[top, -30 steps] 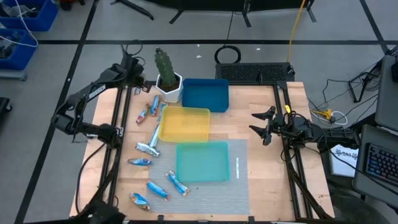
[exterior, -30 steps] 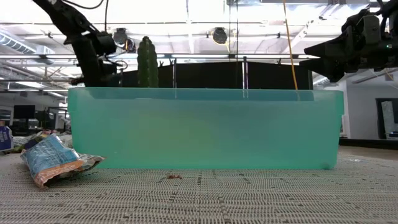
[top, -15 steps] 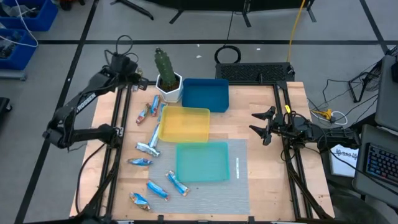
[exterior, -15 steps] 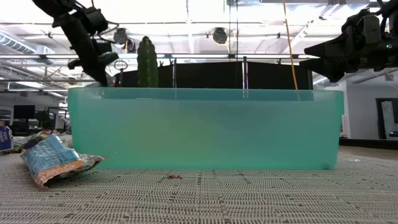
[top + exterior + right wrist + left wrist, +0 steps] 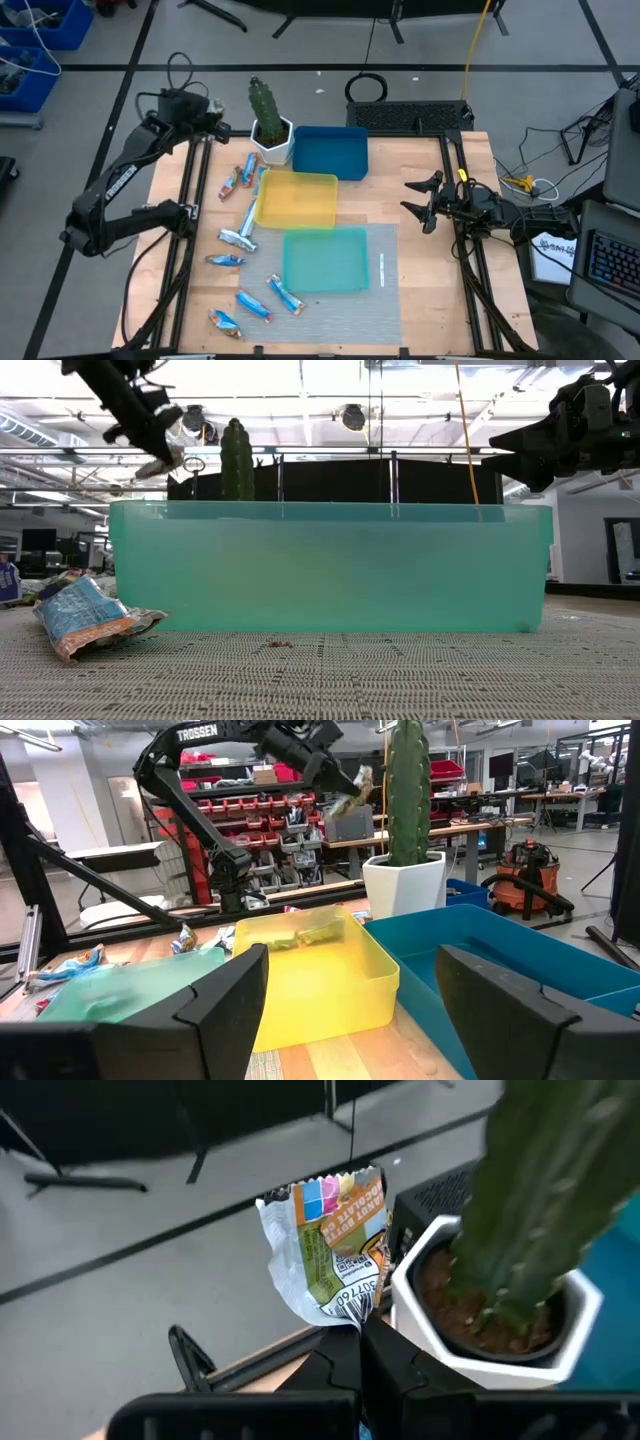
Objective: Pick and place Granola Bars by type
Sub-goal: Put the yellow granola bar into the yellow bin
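1. High view: the blue tray (image 5: 332, 152), yellow tray (image 5: 296, 199) and teal tray (image 5: 325, 260) look empty; the loose granola bars (image 5: 240, 238) lie on the tabletop (image 5: 420, 290) left of the trays, so sorting has barely begun. The right gripper (image 5: 424, 203) waits at the right, fingers spread.
2. Low view: one bar (image 5: 88, 619) lies near the teal tray's left end.
3. Left wrist view: the left gripper (image 5: 360, 1342) is clenched on a lifted granola bar (image 5: 328, 1245) beside the potted cactus (image 5: 520, 1240).
4. Right wrist view: the yellow tray seems bare.
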